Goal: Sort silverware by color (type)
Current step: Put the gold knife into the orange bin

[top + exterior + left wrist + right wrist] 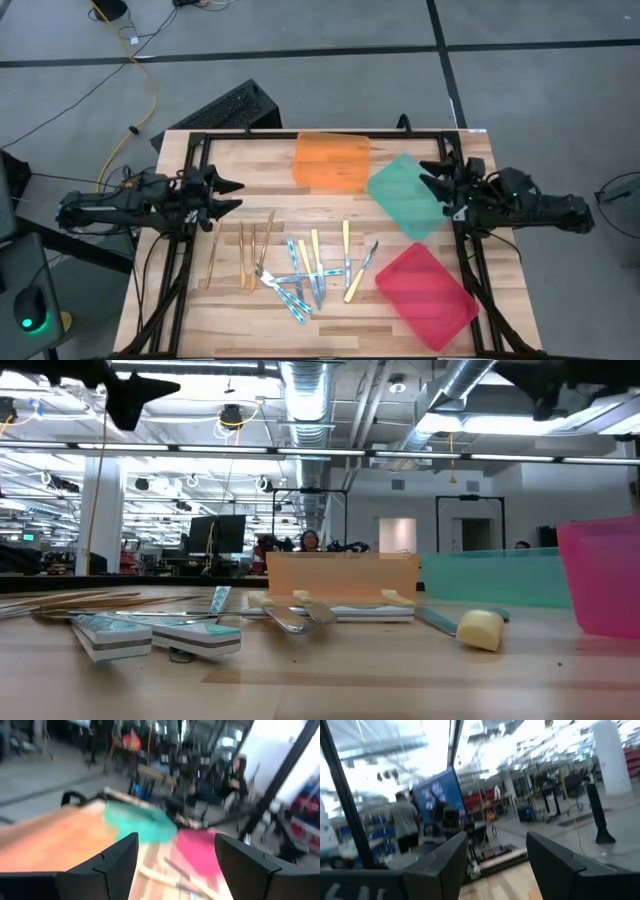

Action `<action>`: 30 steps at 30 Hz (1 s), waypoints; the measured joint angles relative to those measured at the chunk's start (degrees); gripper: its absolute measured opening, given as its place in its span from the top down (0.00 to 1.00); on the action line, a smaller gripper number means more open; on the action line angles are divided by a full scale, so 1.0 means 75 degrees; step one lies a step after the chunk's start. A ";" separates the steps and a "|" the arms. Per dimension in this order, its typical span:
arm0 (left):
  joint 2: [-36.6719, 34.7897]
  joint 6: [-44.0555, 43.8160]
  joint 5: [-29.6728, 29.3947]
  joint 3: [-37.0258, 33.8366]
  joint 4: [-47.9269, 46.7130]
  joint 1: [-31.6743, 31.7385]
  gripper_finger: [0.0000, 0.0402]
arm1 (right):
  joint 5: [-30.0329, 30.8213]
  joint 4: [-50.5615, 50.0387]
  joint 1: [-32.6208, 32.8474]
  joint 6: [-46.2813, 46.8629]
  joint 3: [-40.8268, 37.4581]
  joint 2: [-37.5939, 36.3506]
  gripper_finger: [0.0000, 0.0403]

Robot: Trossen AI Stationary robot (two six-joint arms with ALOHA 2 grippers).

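The silverware lies flat on the wooden table near its front edge. Gold pieces (245,255) are on the left, blue-handled ones (297,277) lie crossed in the middle, and yellow-handled ones (348,262) are to their right. My left gripper (236,195) hovers open above the table's left side and points toward the right. My right gripper (428,178) hovers open above the right side, over the green tray's edge, and points toward the left. Nothing sits between either pair of fingers (120,862) (452,857).
An orange tray (332,160) sits at the far middle, a green tray (400,195) to its right, and a red tray (425,297) at the near right. Black frame rails (190,250) run along the table's left and right sides. People show in the room beyond.
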 joint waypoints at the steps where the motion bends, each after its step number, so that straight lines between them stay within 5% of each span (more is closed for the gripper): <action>1: 0.0247 -0.0003 0.0128 0.0313 -0.0371 0.0000 0.39 | 0.0000 -0.0121 0.0077 -0.0015 0.0208 0.0335 0.44; 9: 0.1687 0.0000 0.1253 0.2159 -0.2573 -0.0003 0.39 | -0.0009 -0.0867 0.0583 -0.0026 0.1834 0.3170 0.44; 18: 0.2071 -0.0220 0.0379 0.2840 -0.4259 0.0000 0.39 | 0.0100 -0.2280 0.1056 0.0082 0.3847 0.6200 0.44; 30: 0.2267 -0.1502 -0.0903 0.2843 -0.4884 0.0000 0.39 | 0.0748 -0.6299 0.1199 0.4310 0.6320 0.9132 0.44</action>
